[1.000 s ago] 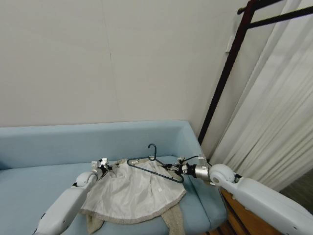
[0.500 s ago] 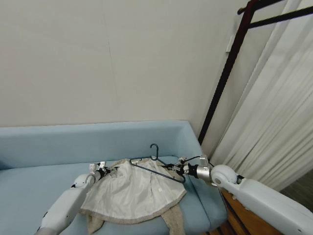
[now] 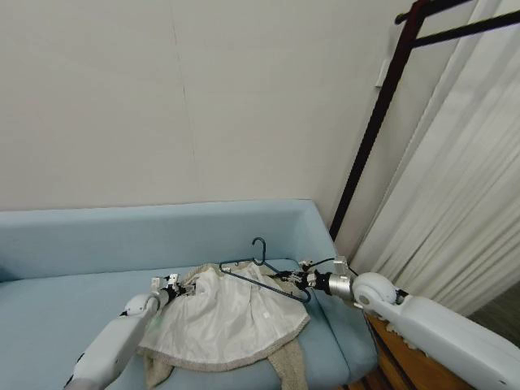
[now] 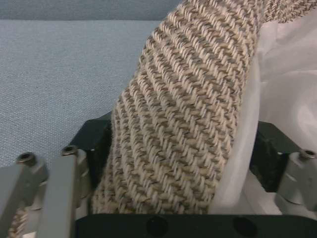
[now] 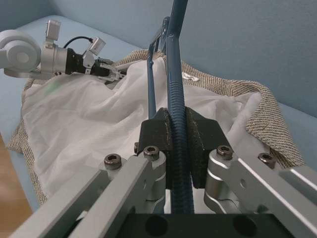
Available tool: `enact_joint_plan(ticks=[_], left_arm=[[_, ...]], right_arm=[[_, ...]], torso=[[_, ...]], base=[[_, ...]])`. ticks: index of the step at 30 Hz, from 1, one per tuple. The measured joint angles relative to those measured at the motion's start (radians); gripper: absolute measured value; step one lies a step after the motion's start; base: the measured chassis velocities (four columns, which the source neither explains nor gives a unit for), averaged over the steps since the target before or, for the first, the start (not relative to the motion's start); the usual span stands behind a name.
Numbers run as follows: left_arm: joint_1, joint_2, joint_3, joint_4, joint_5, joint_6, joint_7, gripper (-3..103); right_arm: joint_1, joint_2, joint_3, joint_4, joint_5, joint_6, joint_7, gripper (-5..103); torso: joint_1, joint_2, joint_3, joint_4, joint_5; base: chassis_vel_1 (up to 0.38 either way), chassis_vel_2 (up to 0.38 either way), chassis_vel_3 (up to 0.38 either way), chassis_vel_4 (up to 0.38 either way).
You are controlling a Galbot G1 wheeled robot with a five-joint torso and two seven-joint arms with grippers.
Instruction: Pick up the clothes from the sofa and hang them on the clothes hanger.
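Clothes (image 3: 223, 321), beige woven cloth with a pale lining, are spread lining-up on the seat of the light blue sofa (image 3: 81, 236), toward the sofa's right end. A woven strip is laid toward the sofa's front edge.

At the left side of that heap, low over the sofa seat, the left gripper (image 3: 172, 284) is set against the edge of the clothes. In its wrist view a thick fold of the weave, with some lining beside it, is seen pinched between the two dark pads (image 4: 96, 144), so the jaws are closed partway on the cloth.

Further right, above the sofa seat, a dark blue wire hanger (image 3: 264, 272) is held tilted over the upper edge of the clothes, with its hook raised in front of the sofa's backrest. Its wire is clamped tightly between the padded fingers of the right gripper (image 3: 294, 280), which is reached in from the sofa's right end.

Past the sofa's right end, a dark metal rack (image 3: 370, 134) is seen rising beside the wall (image 3: 244, 97). A white curtain (image 3: 455, 187) is hung to the right of it.
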Motion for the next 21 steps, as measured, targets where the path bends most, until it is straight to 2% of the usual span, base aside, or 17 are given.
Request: enact_joint_plan(ticks=[3,4,6,7,9,10,13,15,17,21], left_arm=[[0.016,0.007,-0.004,-0.026,0.001,0.0,-0.008,54],[0.016,0.007,-0.004,-0.026,0.001,0.0,-0.008,54],[0.036,0.014,-0.014,-0.054,0.002,0.0,-0.023,43],[0.05,0.02,-0.022,-0.075,0.003,0.0,-0.031,43],[0.088,0.038,-0.04,-0.131,0.003,0.003,-0.044,32],[0.088,0.038,-0.04,-0.131,0.003,0.003,-0.044,32],[0.16,0.073,-0.082,-0.243,0.003,0.012,-0.063,16],[0.179,0.084,-0.095,-0.277,0.003,0.015,-0.071,16],[0.217,0.108,-0.119,-0.341,0.002,0.021,-0.088,6],[0.259,0.139,-0.144,-0.417,0.001,0.027,-0.105,0]], right_arm=[[0.002,0.008,-0.009,-0.002,-0.005,0.001,0.002,8],[0.002,0.008,-0.009,-0.002,-0.005,0.001,0.002,8],[-0.001,0.01,-0.012,-0.002,-0.006,0.001,0.001,8],[-0.002,0.01,-0.015,-0.002,-0.006,0.001,-0.001,8],[-0.003,0.014,-0.023,0.001,-0.007,0.001,-0.007,8],[-0.003,0.014,-0.023,0.001,-0.007,0.001,-0.007,8],[0.0,0.036,-0.035,0.008,-0.003,-0.003,-0.013,8],[0.006,0.046,-0.046,0.008,-0.004,-0.004,-0.013,8],[0.02,0.075,-0.075,0.004,-0.009,-0.004,-0.012,8],[0.037,0.119,-0.113,-0.003,-0.018,-0.005,-0.003,8]], torso=[[0.0,0.0,0.0,-0.0005,-0.0002],[0.0,0.0,0.0,-0.0005,-0.0002],[0.0,0.0,0.0,-0.0006,-0.0005],[0.0,0.0,0.0,-0.0008,-0.0007],[0.0,0.0,0.0,-0.0007,-0.0007],[0.0,0.0,0.0,-0.0007,-0.0007],[0.0,0.0,0.0,-0.0002,-0.0007],[0.0,0.0,0.0,-0.0002,-0.0006],[0.0,0.0,0.0,-0.0002,-0.0006],[0.0,0.0,0.0,0.0,-0.0005]], base=[[0.0,0.0,0.0,0.0],[0.0,0.0,0.0,0.0],[0.0,0.0,0.0,0.0],[0.0,0.0,0.0,0.0],[0.0,0.0,0.0,0.0],[0.0,0.0,0.0,0.0],[0.0,0.0,0.0,0.0],[0.0,0.0,0.0,0.0],[0.0,0.0,0.0,0.0],[0.0,0.0,0.0,0.0]])
